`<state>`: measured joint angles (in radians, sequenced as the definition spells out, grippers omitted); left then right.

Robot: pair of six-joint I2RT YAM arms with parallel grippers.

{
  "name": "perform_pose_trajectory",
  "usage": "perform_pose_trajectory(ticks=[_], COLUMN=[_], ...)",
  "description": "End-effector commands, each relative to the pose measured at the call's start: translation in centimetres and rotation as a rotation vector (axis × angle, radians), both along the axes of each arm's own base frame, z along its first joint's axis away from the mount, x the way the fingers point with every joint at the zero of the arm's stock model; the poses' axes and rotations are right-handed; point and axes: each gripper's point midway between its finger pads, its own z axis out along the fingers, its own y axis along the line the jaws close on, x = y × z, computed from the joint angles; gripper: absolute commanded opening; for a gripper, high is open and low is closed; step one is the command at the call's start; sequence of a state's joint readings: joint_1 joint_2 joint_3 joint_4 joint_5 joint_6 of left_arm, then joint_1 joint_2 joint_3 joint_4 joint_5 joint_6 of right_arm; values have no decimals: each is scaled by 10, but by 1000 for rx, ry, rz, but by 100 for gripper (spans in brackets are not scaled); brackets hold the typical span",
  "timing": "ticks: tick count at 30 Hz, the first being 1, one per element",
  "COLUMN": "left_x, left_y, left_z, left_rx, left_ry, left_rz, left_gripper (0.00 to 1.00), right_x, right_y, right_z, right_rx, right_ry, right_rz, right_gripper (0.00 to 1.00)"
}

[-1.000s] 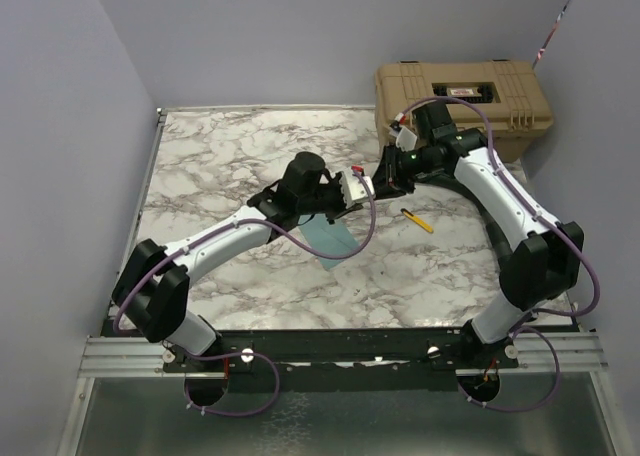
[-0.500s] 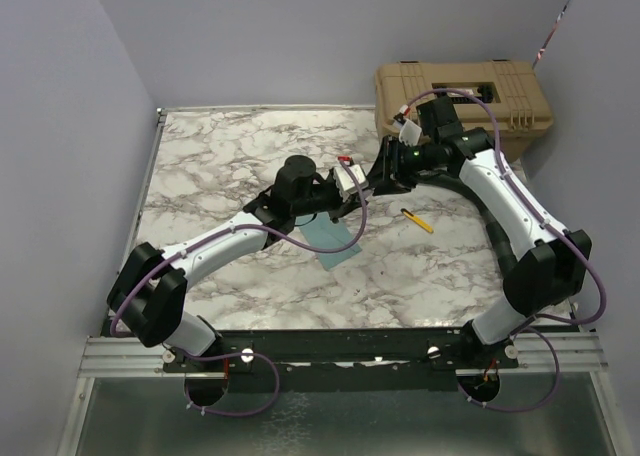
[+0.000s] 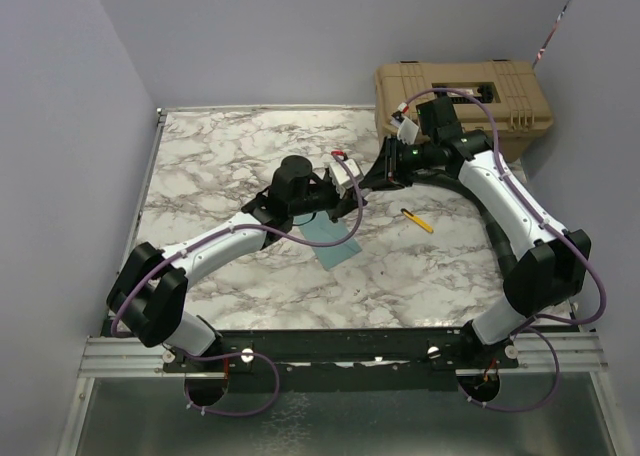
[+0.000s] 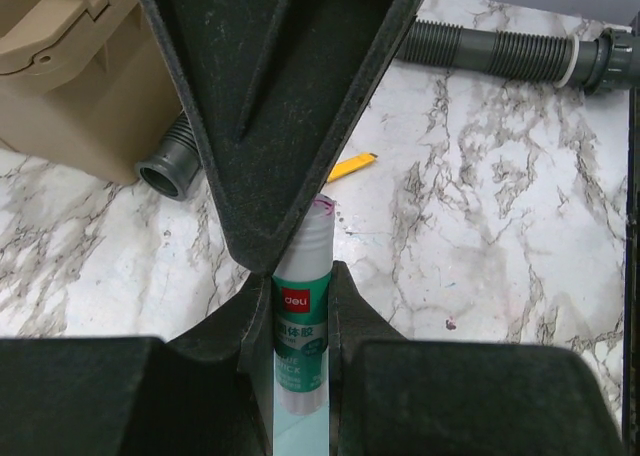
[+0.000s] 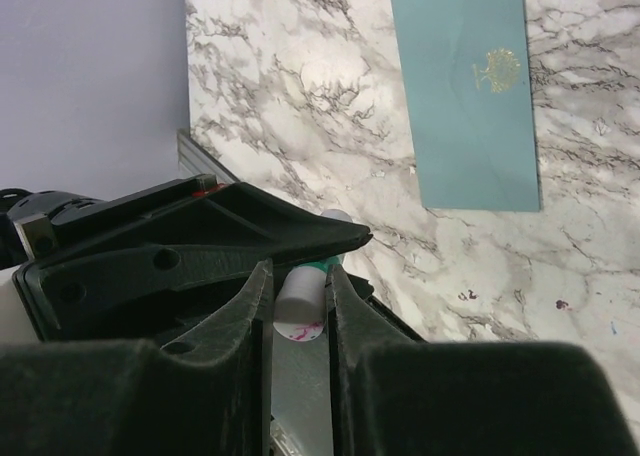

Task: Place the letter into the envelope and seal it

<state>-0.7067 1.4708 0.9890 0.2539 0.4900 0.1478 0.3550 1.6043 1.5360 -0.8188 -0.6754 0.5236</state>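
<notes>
Your left gripper (image 4: 300, 288) clamps a green-and-white glue stick (image 4: 300, 348); your right gripper (image 5: 300, 294) pinches its tip. The teal envelope (image 3: 335, 244) lies flat at six o'clock from them.

Top external: fixed, high, behind arm bases (image 3: 195, 338), looks down and forward over whole marble table (image 3: 230, 146); farthest, widest view
Left wrist: very near, low over table, faces tan case (image 4: 60, 66) and right side
Right wrist: very near, faces opposite way, toward left wall (image 5: 90, 66); envelope (image 5: 470, 86) in field
Overlap: both wrist views share glue stick (image 4: 300, 326), seen from opposite ends; top and left wrist share case and small yellow object (image 4: 350, 166); top and right wrist share envelope
</notes>
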Motion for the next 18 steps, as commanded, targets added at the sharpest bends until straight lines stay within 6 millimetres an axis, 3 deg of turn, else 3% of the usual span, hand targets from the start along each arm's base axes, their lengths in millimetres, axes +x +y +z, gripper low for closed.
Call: perform_pose_trajectory(ticks=[1,3,5,12,18], left_x=[12,11,10,6,0], left_y=[14,14,14,10,9], left_z=[21,19,18,15,15], left_rx=[-70,-65,-61,-47,-36], left_ry=[-21,-25,-29,-32,-49], left_rz=[61,52,39,-6,-46], left_gripper=[0,0,0,0,0], right_x=[-5,-7,-9,-14,-5], right_y=[-2,0,1,3,4], right_z=[-3,-1,-1,-7,-8], right_rx=[9,23,34,46,40], right_ry=[24,20,18,39,18], right_rz=[4,25,40,74,65], right_gripper=[18,34,42,41,43])
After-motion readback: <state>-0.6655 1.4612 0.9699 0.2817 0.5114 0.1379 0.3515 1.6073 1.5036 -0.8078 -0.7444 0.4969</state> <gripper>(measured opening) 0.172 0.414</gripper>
